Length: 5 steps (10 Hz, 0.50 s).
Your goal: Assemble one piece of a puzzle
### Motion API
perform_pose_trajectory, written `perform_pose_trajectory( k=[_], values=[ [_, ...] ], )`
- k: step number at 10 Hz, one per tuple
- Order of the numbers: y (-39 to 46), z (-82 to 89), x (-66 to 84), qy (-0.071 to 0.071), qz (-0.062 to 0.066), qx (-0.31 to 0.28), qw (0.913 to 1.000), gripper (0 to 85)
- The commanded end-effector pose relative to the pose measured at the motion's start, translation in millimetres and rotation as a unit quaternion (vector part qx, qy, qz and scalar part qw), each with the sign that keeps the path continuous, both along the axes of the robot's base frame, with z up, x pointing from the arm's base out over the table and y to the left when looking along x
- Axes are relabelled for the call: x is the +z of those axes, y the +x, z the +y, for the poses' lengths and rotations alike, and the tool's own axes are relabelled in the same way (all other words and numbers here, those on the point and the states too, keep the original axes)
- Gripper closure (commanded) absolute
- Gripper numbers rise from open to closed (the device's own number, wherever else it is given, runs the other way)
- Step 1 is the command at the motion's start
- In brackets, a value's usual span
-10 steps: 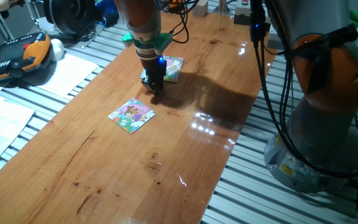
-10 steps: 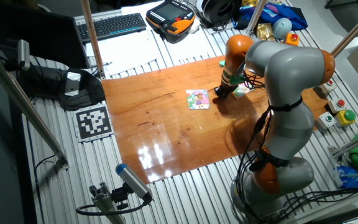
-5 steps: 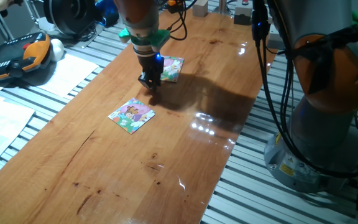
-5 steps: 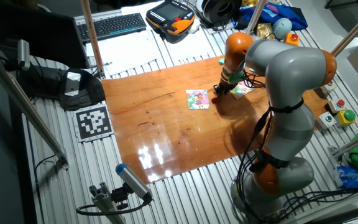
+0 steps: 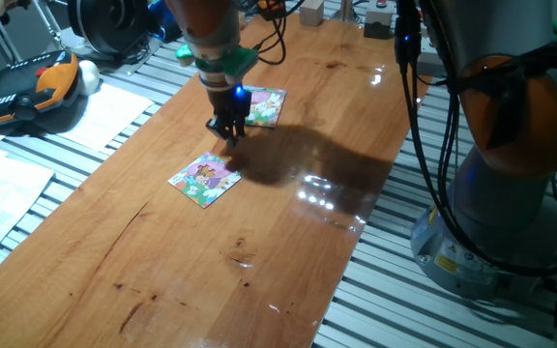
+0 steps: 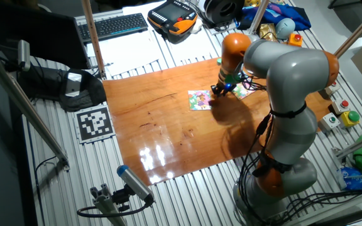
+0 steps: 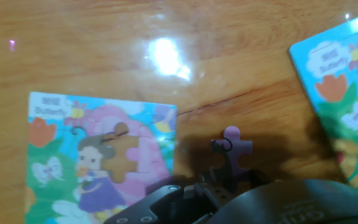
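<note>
The puzzle (image 5: 205, 180) lies flat on the wooden table, a square board with a purple, pink and yellow picture. In the hand view the puzzle (image 7: 98, 162) shows one piece-shaped gap where brown backing is bare. My gripper (image 5: 228, 133) hangs just above the table, between the puzzle and the other board. It is shut on the piece (image 7: 232, 148), a small purple jigsaw piece that sticks out from the gripper (image 7: 227, 180), just right of the puzzle's edge. In the other fixed view the gripper (image 6: 216, 91) is next to the puzzle (image 6: 200, 100).
A second square picture board (image 5: 265, 106) lies behind the gripper, at the right in the hand view (image 7: 347, 93). An orange teach pendant (image 5: 22, 89) and papers (image 5: 104, 114) lie left of the table. The robot base (image 5: 511, 184) stands at the right.
The gripper, with the piece in it, has moved away from the second board towards the puzzle. Both boards have stayed where they were.
</note>
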State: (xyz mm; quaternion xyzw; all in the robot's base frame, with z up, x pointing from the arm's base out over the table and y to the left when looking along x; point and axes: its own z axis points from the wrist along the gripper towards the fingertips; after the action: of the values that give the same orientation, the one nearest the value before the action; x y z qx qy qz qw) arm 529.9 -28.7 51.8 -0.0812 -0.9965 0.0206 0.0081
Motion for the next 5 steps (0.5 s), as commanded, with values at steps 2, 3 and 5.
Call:
perform_pose_trajectory(
  k=[2,3,5],
  values=[
    [4.2,8.1,4.4,0.0,0.0,-0.014,0.9999,85.0],
    [5.5,16.1,7.5,-0.001,0.002,-0.022,0.9998,85.0],
    [6.4,32.5,9.5,0.002,0.002,-0.029,0.9996,85.0]
  ],
)
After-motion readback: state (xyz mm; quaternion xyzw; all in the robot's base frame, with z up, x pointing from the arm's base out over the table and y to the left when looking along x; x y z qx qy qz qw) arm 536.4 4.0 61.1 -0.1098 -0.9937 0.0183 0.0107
